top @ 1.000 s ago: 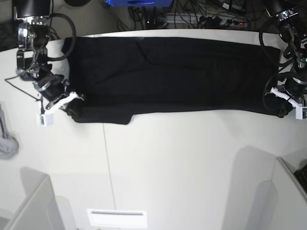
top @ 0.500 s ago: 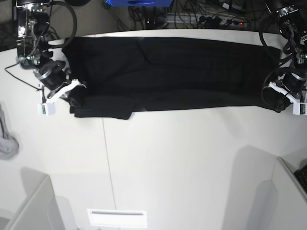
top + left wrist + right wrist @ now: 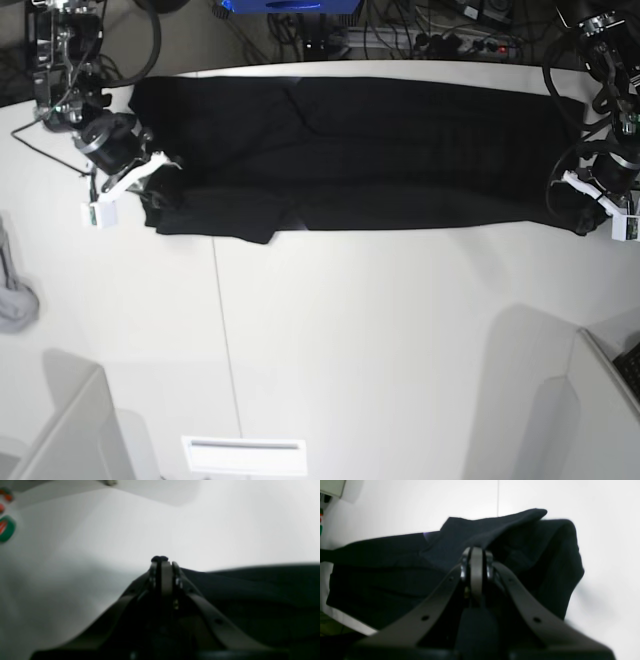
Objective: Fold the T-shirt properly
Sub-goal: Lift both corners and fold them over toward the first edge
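Black cloth: the large black short-sleeved cloth T-shirt lies spread in a long band across the far half of the white counter, reaching nearly from one side to the other; mostly plain dark fabric shows, with a small bit of purple print visible at one edge.

Base view, shirt shape: near edge runs fairly straight, with a lower flap hanging toward the camera at that view's left end; faint creases cross the middle.

Base view, right gripper: at that view's left end of the shirt, at the bunched corner of cloth; whether fabric sits between the jaws cannot be told from here.

Right wrist view: the right gripper has its jaws pressed together on a fold of the T-shirt, and the cloth rises to a peak at the tips and drapes down on both sides, one lobe falling to the counter at the picture's right. A seam line in the counter runs away behind the peak.

Base view, left gripper: at that view's right end, beside the shirt's near corner, its white parts over the counter edge.

Left wrist view: blurred; the left gripper has its jaws together, and a small dark nub shows right at the tips, with the T-shirt lying beside and under them. It appears to pinch the cloth's edge, though the blur leaves this unsure.

Left wrist view only: green-and-red round shapes at the picture's left edge, too blurred to identify.

Base view only: cables and a blue object beyond the far edge.
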`<move>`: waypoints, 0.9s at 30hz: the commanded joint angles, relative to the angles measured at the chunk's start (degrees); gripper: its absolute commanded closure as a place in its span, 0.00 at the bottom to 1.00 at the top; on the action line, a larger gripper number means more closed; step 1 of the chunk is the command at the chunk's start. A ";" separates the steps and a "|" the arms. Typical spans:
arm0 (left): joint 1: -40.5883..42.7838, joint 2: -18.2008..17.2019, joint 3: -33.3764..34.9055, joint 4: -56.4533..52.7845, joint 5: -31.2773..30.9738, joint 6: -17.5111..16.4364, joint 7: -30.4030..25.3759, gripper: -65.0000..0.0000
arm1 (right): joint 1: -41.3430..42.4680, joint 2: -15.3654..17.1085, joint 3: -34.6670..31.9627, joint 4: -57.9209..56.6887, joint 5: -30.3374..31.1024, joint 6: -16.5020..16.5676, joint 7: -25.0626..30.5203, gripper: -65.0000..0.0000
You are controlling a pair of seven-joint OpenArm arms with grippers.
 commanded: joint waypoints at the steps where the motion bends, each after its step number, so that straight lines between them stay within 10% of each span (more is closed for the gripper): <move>1: 0.18 -0.95 -2.00 1.05 -0.67 -0.65 0.05 1.00 | -0.09 0.75 0.49 1.76 0.80 0.36 1.12 1.00; 27: 7.04 0.02 -6.66 6.24 -0.50 -2.85 2.33 1.00 | -10.81 0.31 3.39 6.15 0.89 0.54 1.12 1.00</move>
